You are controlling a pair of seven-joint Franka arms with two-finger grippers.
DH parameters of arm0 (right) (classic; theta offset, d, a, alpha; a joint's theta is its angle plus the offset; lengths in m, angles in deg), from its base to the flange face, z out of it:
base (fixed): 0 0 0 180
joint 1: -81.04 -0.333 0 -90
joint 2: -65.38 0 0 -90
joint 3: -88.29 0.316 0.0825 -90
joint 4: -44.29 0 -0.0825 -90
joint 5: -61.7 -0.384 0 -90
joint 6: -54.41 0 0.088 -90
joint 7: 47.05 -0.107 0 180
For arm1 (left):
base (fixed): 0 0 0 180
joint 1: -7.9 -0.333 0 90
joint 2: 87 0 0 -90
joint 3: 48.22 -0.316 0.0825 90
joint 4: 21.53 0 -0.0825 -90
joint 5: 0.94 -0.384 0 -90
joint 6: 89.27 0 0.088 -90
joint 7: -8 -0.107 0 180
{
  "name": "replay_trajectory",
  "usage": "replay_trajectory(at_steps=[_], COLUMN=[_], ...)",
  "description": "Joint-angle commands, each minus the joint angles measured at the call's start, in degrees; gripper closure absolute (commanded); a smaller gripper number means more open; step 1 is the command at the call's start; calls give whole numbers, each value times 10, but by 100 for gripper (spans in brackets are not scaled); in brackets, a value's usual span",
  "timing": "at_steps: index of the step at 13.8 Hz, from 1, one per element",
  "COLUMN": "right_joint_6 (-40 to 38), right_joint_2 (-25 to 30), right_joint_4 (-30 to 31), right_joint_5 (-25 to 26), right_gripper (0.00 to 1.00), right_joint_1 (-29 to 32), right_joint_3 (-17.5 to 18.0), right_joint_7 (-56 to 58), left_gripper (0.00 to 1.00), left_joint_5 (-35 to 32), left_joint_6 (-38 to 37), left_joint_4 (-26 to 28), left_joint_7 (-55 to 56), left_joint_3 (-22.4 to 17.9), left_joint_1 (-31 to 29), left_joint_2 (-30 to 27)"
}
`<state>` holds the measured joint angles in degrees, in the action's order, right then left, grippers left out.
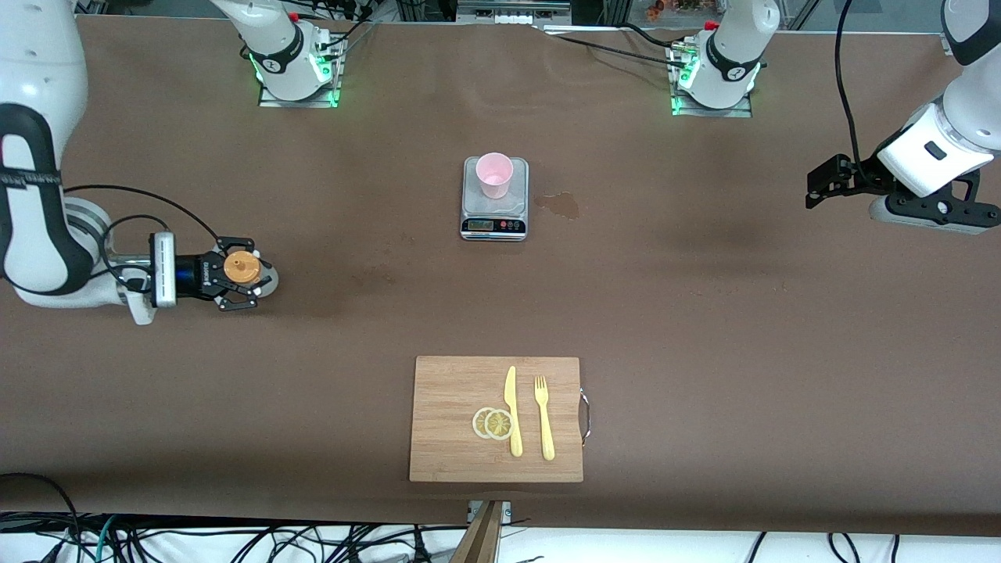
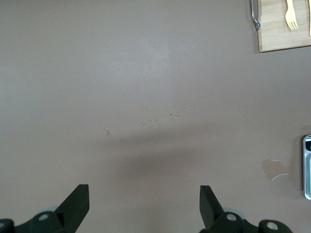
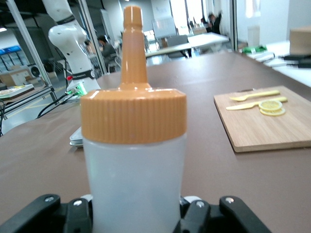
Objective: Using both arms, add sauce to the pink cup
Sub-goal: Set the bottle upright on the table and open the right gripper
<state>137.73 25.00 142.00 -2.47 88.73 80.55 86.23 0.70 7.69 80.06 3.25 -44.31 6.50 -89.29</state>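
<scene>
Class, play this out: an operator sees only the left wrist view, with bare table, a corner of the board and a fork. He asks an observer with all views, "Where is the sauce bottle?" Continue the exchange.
Observer: The right gripper is shut on the sauce bottle, upright, toward the right arm's end of the table.
Operator: And the pink cup?
Observer: The pink cup stands on a small scale, farther from the front camera than the cutting board.
Operator: What else is on that board besides the fork?
Observer: A yellow knife lies beside the fork, with two lemon slices next to the knife.
Operator: Where is my own gripper?
Observer: The left gripper waits open over the left arm's end of the table.
</scene>
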Motion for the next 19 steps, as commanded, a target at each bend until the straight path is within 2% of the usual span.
replay_trajectory(at_steps=[1,4,8,14,16,17,18,19], right_joint_6=[-61,-66,-66,-49,-44,-39,-39,-46], right_joint_2=[-99,-131,-150,-169,-171,-171,-171,-171], right_joint_4=[-92,-98,-98,-98,-98,-98,-100,-101], right_joint_5=[-21,-52,-61,-148,-162,-162,-162,-161], right_gripper=[100,96,90,90,89,72,6,0], right_joint_1=[17,18,16,-31,-39,-40,-41,-42], right_joint_3=[3,3,5,5,5,5,4,3], right_joint_7=[61,93,102,114,110,107,103,101], left_gripper=[0,0,0,0,0,0,0,0], left_joint_5=[13,13,13,13,13,13,13,13], left_joint_6=[-12,-15,-17,-17,-17,-17,-18,-18], left_joint_4=[-11,-11,-12,-12,-12,-12,-12,-12], left_joint_7=[-12,-12,-13,-13,-13,-13,-13,-13], left_joint_3=[-5,-5,-5,-6,-5,-5,-5,-5], left_joint_1=[3,2,2,3,2,2,3,3], left_joint_2=[3,3,3,3,3,3,3,2])
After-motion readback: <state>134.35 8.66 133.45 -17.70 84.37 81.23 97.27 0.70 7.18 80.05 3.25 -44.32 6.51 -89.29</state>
